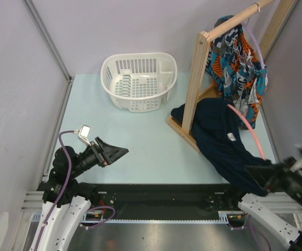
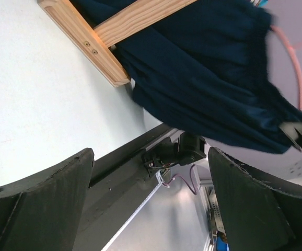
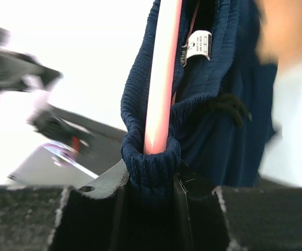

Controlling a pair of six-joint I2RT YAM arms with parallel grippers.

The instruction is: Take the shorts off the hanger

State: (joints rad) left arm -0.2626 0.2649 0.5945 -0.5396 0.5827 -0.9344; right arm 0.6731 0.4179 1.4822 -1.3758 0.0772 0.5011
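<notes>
The colourful printed shorts (image 1: 237, 73) hang from the lavender hanger (image 1: 256, 46) on the wooden rail at the top right, with neither gripper touching them. My right gripper (image 1: 268, 177) is high at the near right. It is shut on the waistband of a plain navy garment (image 3: 219, 78) wrapped round a pink hanger (image 3: 161, 78), and the cloth fills the gap between its fingers (image 3: 150, 183). My left gripper (image 1: 117, 151) is at the near left, open and holding nothing (image 2: 151, 204), pointing right toward the rack.
The wooden rack (image 1: 198, 78) stands at the right with its foot (image 2: 88, 47) on the table. The navy garment (image 1: 219, 141) stretches from the rack base to my right gripper, the pink hanger (image 1: 247, 130) arcing over it. A white laundry basket (image 1: 139, 81) sits at the back centre.
</notes>
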